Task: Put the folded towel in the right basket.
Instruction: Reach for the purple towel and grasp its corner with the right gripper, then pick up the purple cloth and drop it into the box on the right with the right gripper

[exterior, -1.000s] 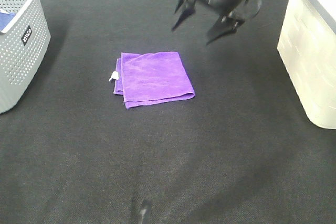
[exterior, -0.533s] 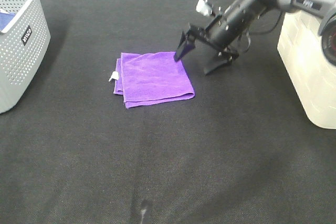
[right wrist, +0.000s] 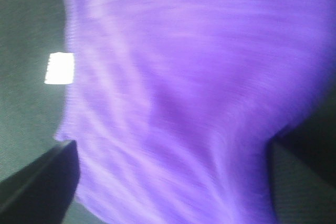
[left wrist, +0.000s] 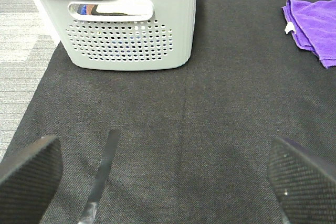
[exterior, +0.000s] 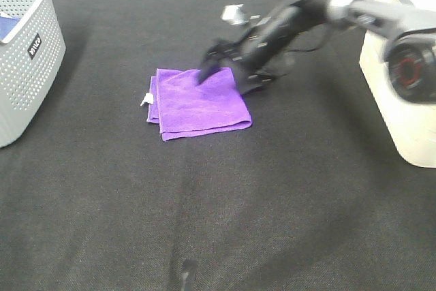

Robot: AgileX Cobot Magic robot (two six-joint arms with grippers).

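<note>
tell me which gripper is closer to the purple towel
Right. The right gripper is open at the far edge of the folded towel; the left gripper sits well away, by the grey perforated basket.

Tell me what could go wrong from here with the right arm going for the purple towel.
1. The open right end effector straddles only the far edge of the folded towel, so it might pinch just one layer and the towel could unfold when lifted.
2. Fingers pressing down may bunch the cloth.
3. A dangling towel could snag the right basket rim.
</note>
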